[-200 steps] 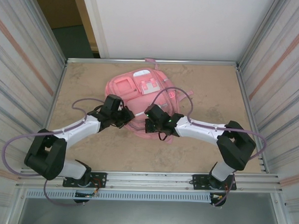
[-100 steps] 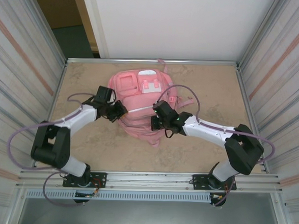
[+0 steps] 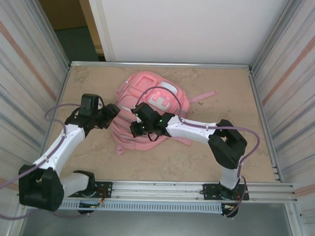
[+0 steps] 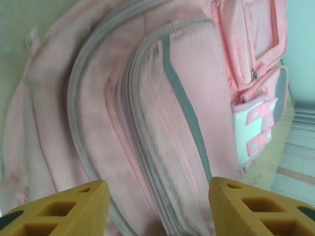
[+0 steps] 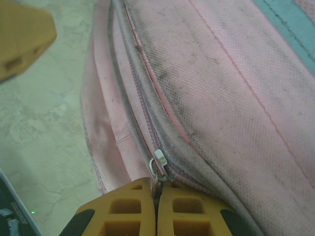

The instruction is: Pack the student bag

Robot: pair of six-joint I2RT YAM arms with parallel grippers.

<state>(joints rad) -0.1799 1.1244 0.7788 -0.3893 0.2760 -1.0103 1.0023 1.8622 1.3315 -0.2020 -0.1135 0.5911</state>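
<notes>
The student bag [image 3: 133,90], a large pink backpack, lies on the table's middle, tilted, with its pale front patch [image 3: 163,100] facing up. My right gripper [image 3: 137,129] rests on the bag's near left side. In the right wrist view it [image 5: 156,186] is shut on the pull of a metal zipper slider [image 5: 160,158] on the bag's side seam [image 5: 142,105]. My left gripper [image 3: 112,112] hovers just left of the bag. In the left wrist view it [image 4: 157,199] is open, its yellow fingers [image 4: 64,209] apart and nothing between them, facing the bag's zip pockets [image 4: 162,98].
A pink strap [image 3: 202,96] trails from the bag toward the back right. Beige tabletop [image 3: 225,115] is bare to the right and along the front. Corrugated metal walls [image 3: 24,82] close both sides, and a rail [image 3: 160,186] runs along the near edge.
The left gripper has opened, let go of the bag and drawn back to the left. The right arm has swung left, still shut on the zipper pull, and the bag has shifted and turned.
</notes>
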